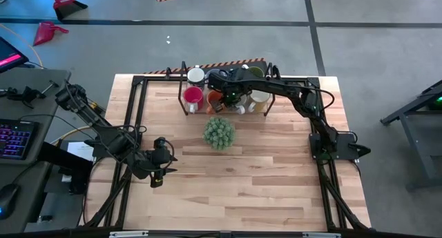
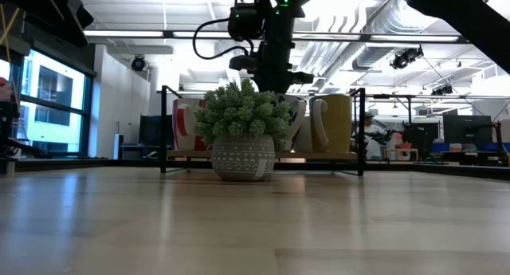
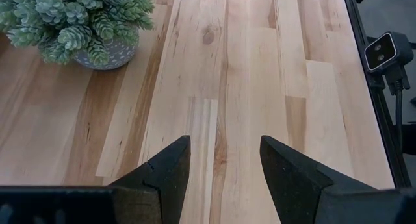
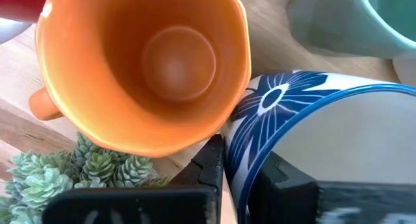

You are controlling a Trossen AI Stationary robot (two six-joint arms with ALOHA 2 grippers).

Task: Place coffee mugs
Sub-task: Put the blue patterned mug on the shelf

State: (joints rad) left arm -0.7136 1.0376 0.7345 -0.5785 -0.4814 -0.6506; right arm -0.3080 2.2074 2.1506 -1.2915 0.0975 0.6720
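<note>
Several mugs stand in a dark wire rack (image 1: 184, 93) at the table's far edge: a white one (image 1: 196, 75), a red one (image 1: 193, 96), an orange one (image 1: 215, 98) and a cream one (image 1: 259, 98). My right gripper (image 1: 233, 94) reaches over the rack between them. In its wrist view it is shut on a white mug with blue flowers (image 4: 338, 126), right beside the orange mug (image 4: 143, 62); a pale green mug (image 4: 364, 16) stands behind. My left gripper (image 3: 224, 152) hangs open over bare wood near the table's left side (image 1: 159, 173). My right gripper (image 4: 244, 160) grips the blue-flowered mug by its wall at the rim (image 4: 242, 143). One finger (image 4: 209, 165) is outside, on the side toward the orange mug, and the other (image 4: 283, 178) is inside the cup. The fingers come from above, pointing down. The mug's bottom is hidden.
A spiky green plant in a patterned pot (image 1: 219, 132) stands on the table just in front of the rack, below the right arm (image 2: 243, 119). An olive-yellow mug (image 2: 335, 123) shows in the rack. The near half of the wooden table (image 1: 242, 190) lies bare; dark frame rails run along its sides.
</note>
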